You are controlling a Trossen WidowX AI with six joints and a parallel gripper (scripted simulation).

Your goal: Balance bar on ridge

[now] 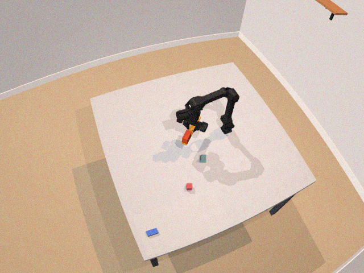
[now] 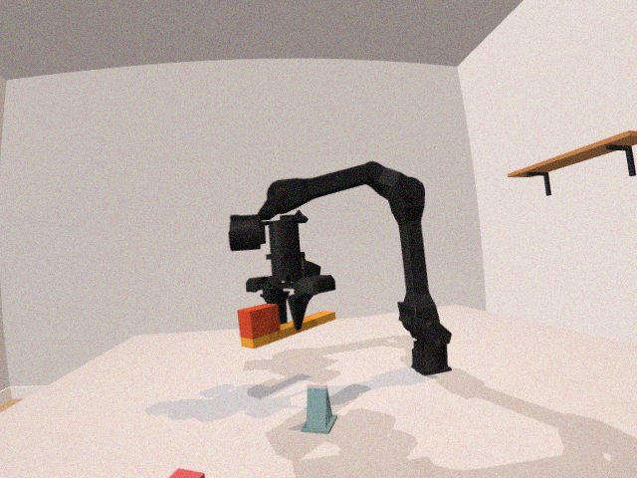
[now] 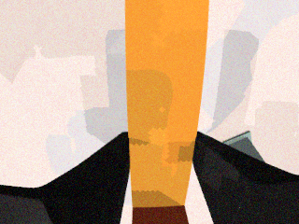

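The orange bar (image 1: 191, 128) (image 2: 319, 319) (image 3: 165, 56) is held in the air, with a red-orange block (image 1: 186, 136) (image 2: 258, 321) on one end; that block's dark edge shows at the bottom of the wrist view. My gripper (image 2: 291, 325) (image 3: 162, 147) is shut on the bar between the block and the bar's other end. The teal ridge (image 1: 202, 158) (image 2: 318, 408) stands upright on the table, its narrow top bare. The bar is well above the table and the ridge, behind the ridge in the exterior view. A corner of the ridge shows at the right in the wrist view (image 3: 248, 146).
A small red cube (image 1: 189, 186) (image 2: 186, 473) lies on the table (image 1: 132, 117) in front of the ridge. A flat blue block (image 1: 152, 232) lies near the table's front left corner. A wooden shelf (image 1: 333, 7) (image 2: 575, 154) is on the right wall.
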